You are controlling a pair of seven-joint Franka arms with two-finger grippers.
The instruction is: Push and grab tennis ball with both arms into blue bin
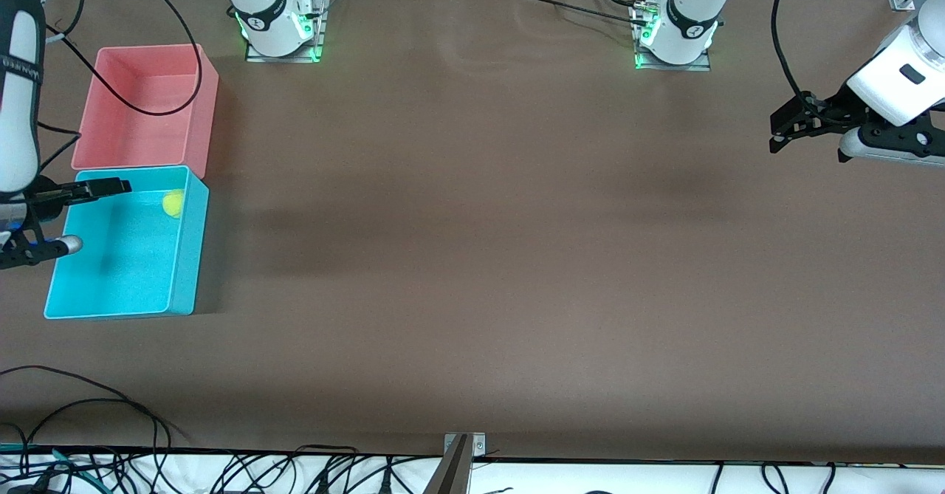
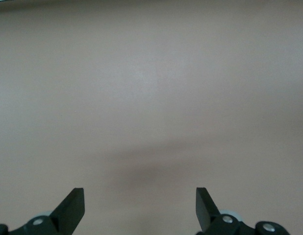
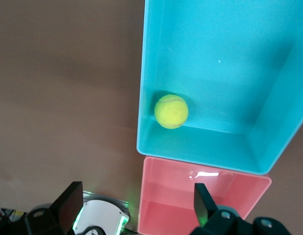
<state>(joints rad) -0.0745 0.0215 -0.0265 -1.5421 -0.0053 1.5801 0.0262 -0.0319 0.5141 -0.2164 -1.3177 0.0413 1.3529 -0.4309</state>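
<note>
The tennis ball (image 1: 173,202) lies inside the blue bin (image 1: 184,258), against the wall that adjoins the pink bin. In the right wrist view the ball (image 3: 171,111) rests in a corner of the blue bin (image 3: 142,88). My right gripper (image 1: 111,186) is open and empty, up over the blue bin's edge at the right arm's end of the table; it also shows in the right wrist view (image 3: 137,192). My left gripper (image 1: 784,126) is open and empty, up over bare table at the left arm's end; its own view (image 2: 140,197) shows only tabletop.
A pink bin (image 1: 207,103) stands empty, touching the blue bin and farther from the front camera; it also shows in the right wrist view (image 3: 200,205). The arm bases (image 1: 279,21) (image 1: 675,32) stand along the table's back edge. Cables (image 1: 88,405) lie at the near edge.
</note>
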